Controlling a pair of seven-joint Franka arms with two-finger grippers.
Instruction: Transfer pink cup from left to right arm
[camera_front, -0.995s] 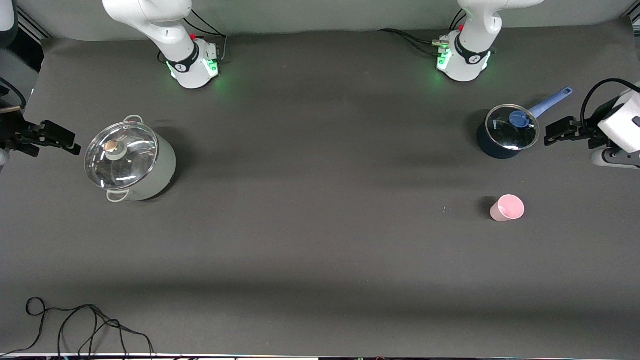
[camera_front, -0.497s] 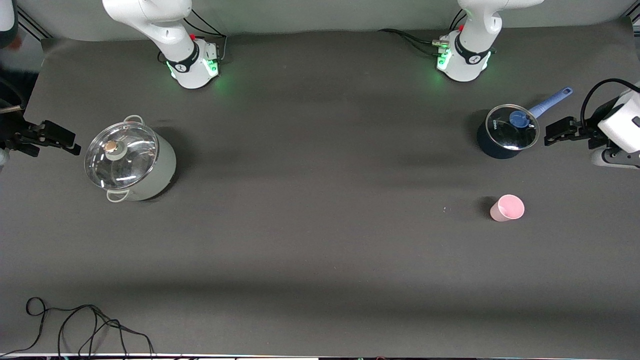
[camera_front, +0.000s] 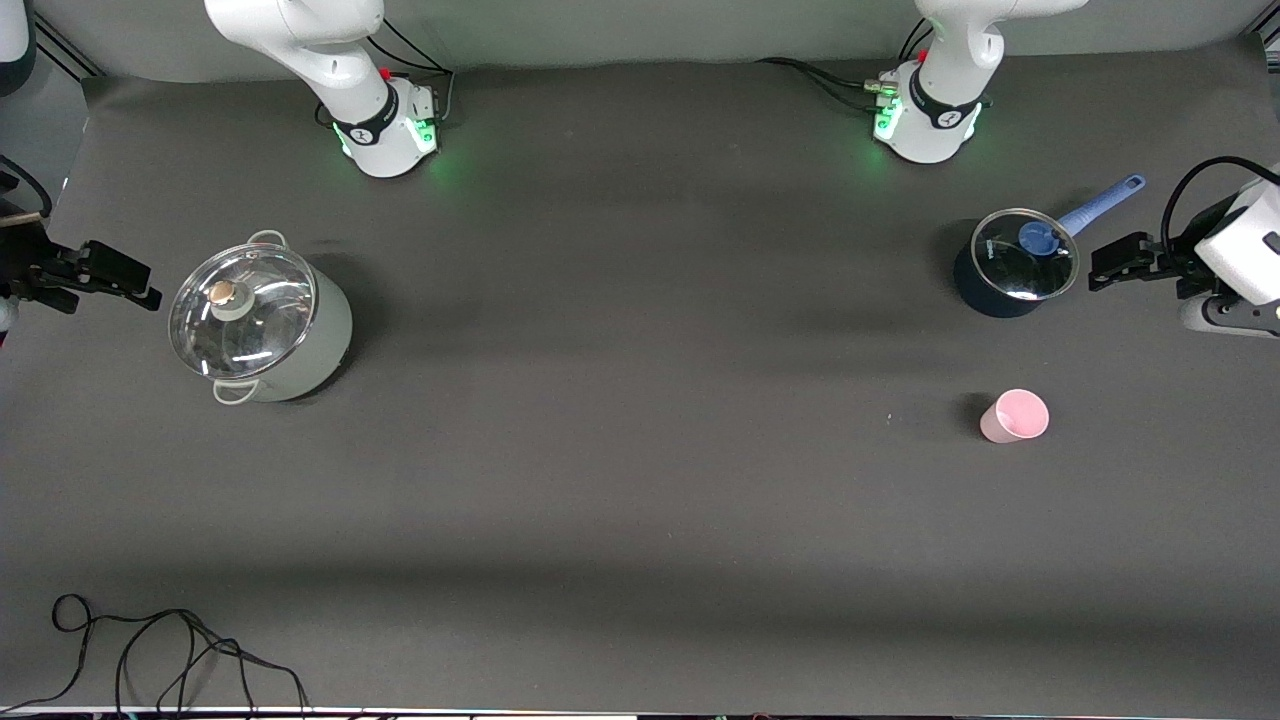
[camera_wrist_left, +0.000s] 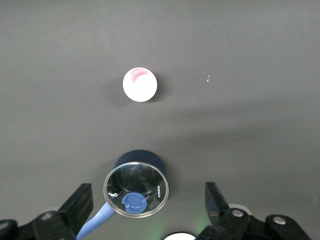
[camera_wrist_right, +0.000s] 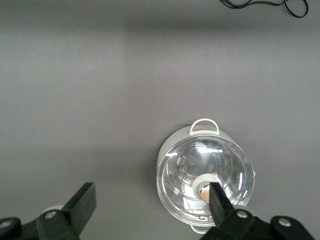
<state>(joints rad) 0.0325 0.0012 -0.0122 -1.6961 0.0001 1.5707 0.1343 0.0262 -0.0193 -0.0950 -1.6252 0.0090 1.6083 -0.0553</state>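
Front view: the cup (camera_front: 1015, 416) stands upright and alone on the table (camera_front: 640, 480), toward the left arm's end, at about 6 o'clock from the blue pan (camera_front: 1013, 262) and nearer the camera than it. The left gripper (camera_front: 1125, 262) hangs high beside the pan, at its 3 o'clock in the view, fingers spread and empty. The right gripper (camera_front: 105, 275) hangs at the other end, at 9 o'clock from the big pot (camera_front: 262, 320), also spread and empty. By my judgement the task has not begun: no pickup yet. The next move calls for the left gripper to travel over the cup, come down and close on its wall, while the right arm waits.

Left wrist view: the cup (camera_wrist_left: 140, 84) shows rim-on at 12 o'clock from the pan (camera_wrist_left: 137, 182); both fingers (camera_wrist_left: 80, 204) sit wide apart. The pan's handle runs out of frame.

Right wrist view: the pot (camera_wrist_right: 206, 177) lies below open fingers (camera_wrist_right: 82, 201); one fingertip covers part of its lid knob. The cup is not in sight here.
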